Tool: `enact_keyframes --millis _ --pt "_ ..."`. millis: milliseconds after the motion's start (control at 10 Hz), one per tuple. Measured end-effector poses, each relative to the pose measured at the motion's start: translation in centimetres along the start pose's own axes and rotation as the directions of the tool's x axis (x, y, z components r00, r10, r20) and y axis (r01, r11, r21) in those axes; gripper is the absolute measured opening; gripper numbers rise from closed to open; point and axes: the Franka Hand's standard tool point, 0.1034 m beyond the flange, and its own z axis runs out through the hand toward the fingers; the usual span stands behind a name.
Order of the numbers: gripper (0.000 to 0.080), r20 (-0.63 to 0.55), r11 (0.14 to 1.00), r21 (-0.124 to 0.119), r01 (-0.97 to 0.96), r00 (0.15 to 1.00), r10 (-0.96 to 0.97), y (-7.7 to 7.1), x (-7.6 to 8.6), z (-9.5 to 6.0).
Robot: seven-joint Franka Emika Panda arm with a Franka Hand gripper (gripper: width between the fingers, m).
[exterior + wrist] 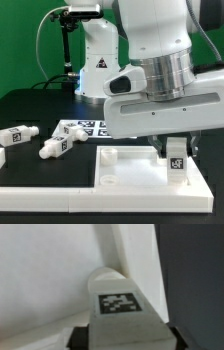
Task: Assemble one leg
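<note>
**Leg clasped upright at the panel's corner**

Seen from across the room, the gripper has its two dark fingers closed on the white leg, one on each side. The peg's black-and-white tag faces outward. The leg stands upright over the corner of the large white panel at the exterior view's right, near the raised rim. Whether its lower end touches the panel I cannot tell.

The wrist view shows the same leg pinched between the fingers. Its tip points toward the panel close to the rim, with the dark table alongside.

On the black table, toward the exterior view's left, at least three more legs lie on their sides. The marker board lies flat just beside them, between them and the arm.
</note>
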Motion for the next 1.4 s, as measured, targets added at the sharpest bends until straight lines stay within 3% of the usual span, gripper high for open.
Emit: enact_keyframes --millis 200,500,700,800,900,1000,1100,1200,1400 --pt "0.0292 -0.011 0.972 0.005 -0.234 0.972 0.234 0.1 -0.1 0.0" --pt "0.0292 0.014 0.727 0.026 -0.686 0.727 0.686 -0.2 -0.7 0.3" --pt "0.0292 0.029 0.559 0.038 -0.828 0.56 0.828 -0.8 -1.1 0.5" --pt "0.0292 0.03 0.541 0.036 -0.84 0.542 0.84 -1.1 -1.3 0.6" --pt "0.0368 0.028 0.563 0.037 -0.825 0.564 0.825 -1.0 -1.3 0.6" --pt "0.0504 0.028 0.565 0.037 -0.825 0.566 0.824 -1.0 -1.3 0.6" --pt "0.0504 0.013 0.645 0.053 -0.763 0.646 0.763 -1.1 -1.0 0.5" --pt "0.0623 0.006 0.713 0.058 -0.698 0.715 0.699 -1.1 -0.9 0.1" --pt "0.0641 0.016 0.849 0.02 -0.528 0.849 0.528 -0.7 -0.8 -0.5"
